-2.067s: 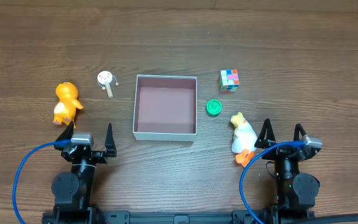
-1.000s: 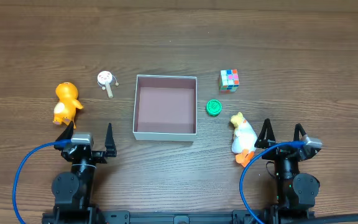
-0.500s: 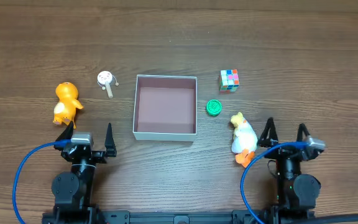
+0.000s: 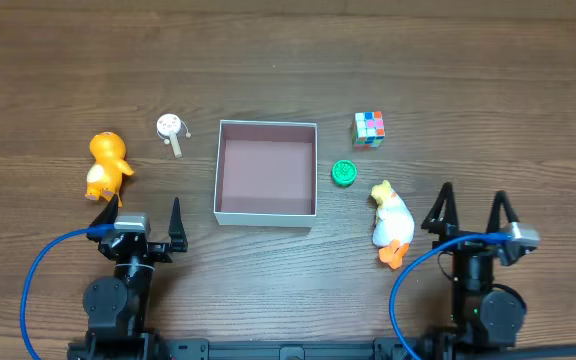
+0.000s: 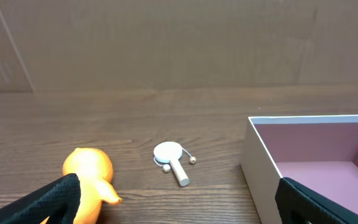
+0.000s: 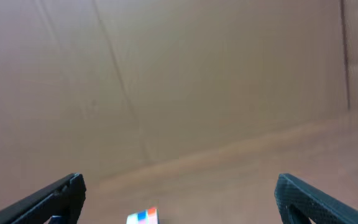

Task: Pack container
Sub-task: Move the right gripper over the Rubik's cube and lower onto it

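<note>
The container [image 4: 266, 213] is sitting empty in the middle of the surface [image 4: 288, 60], waiting for toys. An orange duck [image 4: 106, 165] is lying to its left and a white duck [image 4: 391, 218] to its right. The left gripper [image 4: 142, 205] and the right gripper [image 4: 473, 195] are hanging on its near side, fingers spread apart, ready to grab.

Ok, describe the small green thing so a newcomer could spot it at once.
Find the big square white-walled container with the pink floor. Just off its wall on the side of the right arm lies a small round green disc, not touching it. It sits between the multicoloured cube farther from the arms and the white duck nearer them, and is the only green thing.
</note>
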Available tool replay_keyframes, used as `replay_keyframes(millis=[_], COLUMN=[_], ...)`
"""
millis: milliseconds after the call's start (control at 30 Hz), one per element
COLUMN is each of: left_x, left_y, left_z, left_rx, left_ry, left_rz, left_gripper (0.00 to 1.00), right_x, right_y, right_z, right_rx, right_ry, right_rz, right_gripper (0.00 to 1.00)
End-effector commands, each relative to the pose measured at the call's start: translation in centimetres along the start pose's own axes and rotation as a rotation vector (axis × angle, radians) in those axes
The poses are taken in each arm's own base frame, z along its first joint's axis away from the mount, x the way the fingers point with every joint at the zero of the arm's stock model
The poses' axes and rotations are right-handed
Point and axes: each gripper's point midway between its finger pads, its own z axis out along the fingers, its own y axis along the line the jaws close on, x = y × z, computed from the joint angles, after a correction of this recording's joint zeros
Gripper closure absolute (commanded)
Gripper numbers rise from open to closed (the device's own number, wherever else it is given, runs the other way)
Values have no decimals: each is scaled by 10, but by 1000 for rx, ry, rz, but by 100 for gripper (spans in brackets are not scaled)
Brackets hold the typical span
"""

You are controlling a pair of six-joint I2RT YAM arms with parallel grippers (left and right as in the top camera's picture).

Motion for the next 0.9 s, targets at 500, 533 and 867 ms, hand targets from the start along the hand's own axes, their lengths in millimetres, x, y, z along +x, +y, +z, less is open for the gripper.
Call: replay_keyframes(millis=[500,533,867], left_x=[0,0,0], left_y=[3,3,3], left_z=[0,0,0], left_rx=[-16,-16,-16], left_ry=[-5,-5,-5], left_rz=[9,9,9], left_gripper=[0,0,0], right_x=[-41,-22,65], right_y=[25,27,55], right_z=[182,183,173], right_rx=[144,123,96], right_ry=[803,883,1119], right_rz=[-113,-93,-312], right_gripper=[0,0,0])
